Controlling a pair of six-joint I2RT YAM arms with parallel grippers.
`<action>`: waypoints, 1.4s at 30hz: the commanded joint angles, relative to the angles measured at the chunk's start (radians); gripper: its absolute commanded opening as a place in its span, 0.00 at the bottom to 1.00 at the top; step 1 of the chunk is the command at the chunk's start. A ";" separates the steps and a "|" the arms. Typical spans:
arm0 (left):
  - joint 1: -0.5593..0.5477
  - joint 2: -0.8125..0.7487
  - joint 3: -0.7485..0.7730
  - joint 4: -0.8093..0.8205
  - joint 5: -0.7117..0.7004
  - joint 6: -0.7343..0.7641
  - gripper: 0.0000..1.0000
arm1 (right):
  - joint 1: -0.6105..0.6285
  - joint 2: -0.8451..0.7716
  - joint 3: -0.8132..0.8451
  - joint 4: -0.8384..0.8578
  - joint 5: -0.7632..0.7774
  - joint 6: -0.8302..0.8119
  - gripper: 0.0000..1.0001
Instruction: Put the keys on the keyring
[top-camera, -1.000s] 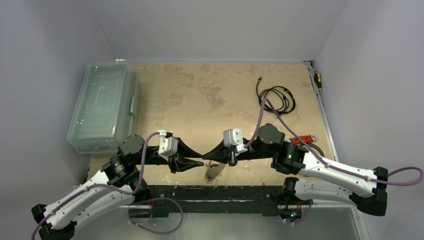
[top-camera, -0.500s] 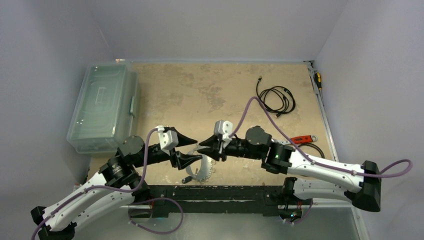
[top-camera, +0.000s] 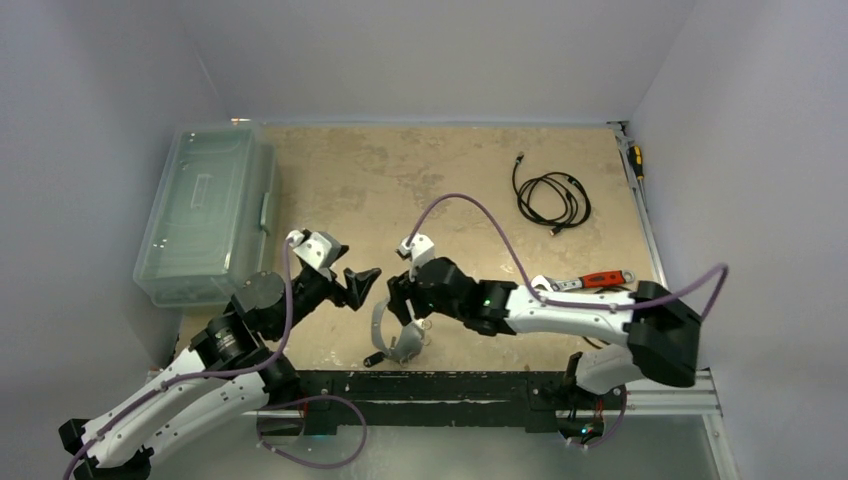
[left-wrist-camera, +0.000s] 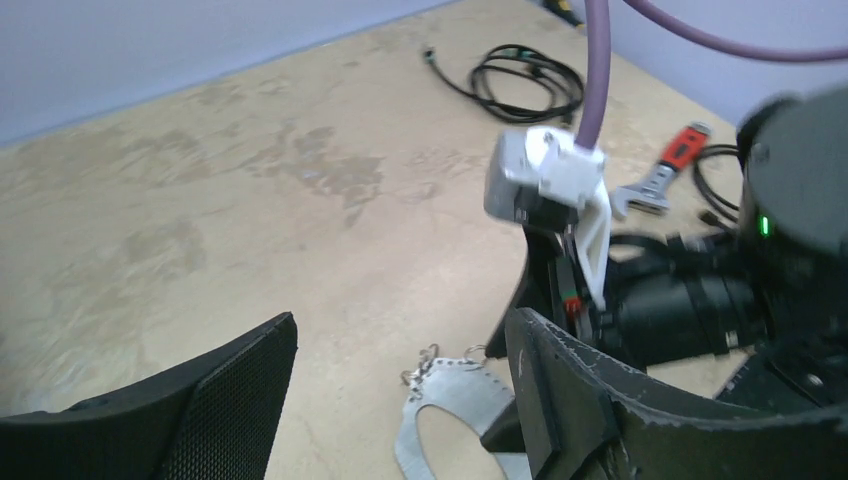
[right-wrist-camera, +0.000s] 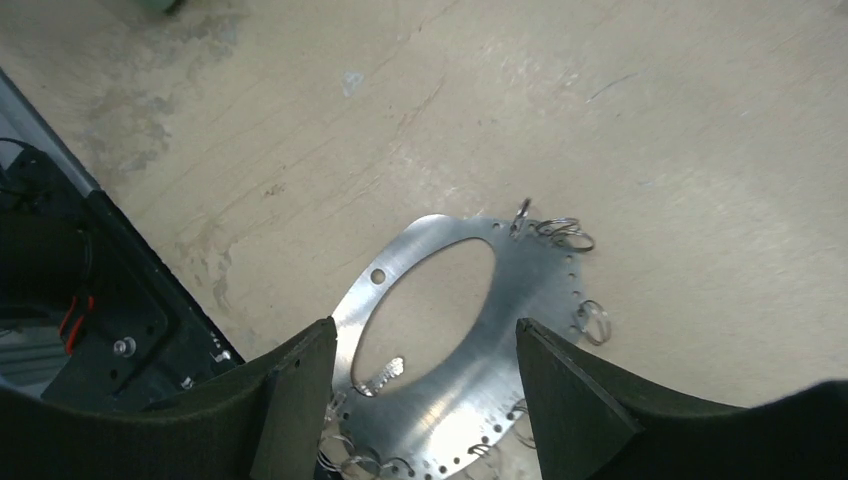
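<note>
Right gripper (right-wrist-camera: 425, 330) and left gripper (left-wrist-camera: 400, 340) having just spread empty, keyring (right-wrist-camera: 535, 290) is lying flat directly under the right one.

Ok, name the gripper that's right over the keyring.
The right gripper: its open jaws straddle the keyring from above. The left gripper, also open, hangs off to the keyring's left side, not over it.

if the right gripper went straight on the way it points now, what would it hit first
Most likely the keyring, lying flat on the table straight ahead of the open right gripper in its wrist view. Nothing shows in between, though depth is hard to judge.
</note>
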 joint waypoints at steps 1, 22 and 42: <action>0.010 0.022 0.074 -0.056 -0.211 -0.067 0.76 | 0.071 0.145 0.147 -0.025 0.044 0.145 0.68; 0.014 0.033 0.067 -0.053 -0.185 -0.037 0.75 | 0.117 0.520 0.335 -0.285 0.275 0.262 0.57; 0.033 0.060 0.070 -0.048 -0.181 -0.026 0.74 | -0.055 0.255 0.298 -0.216 -0.044 -0.290 0.69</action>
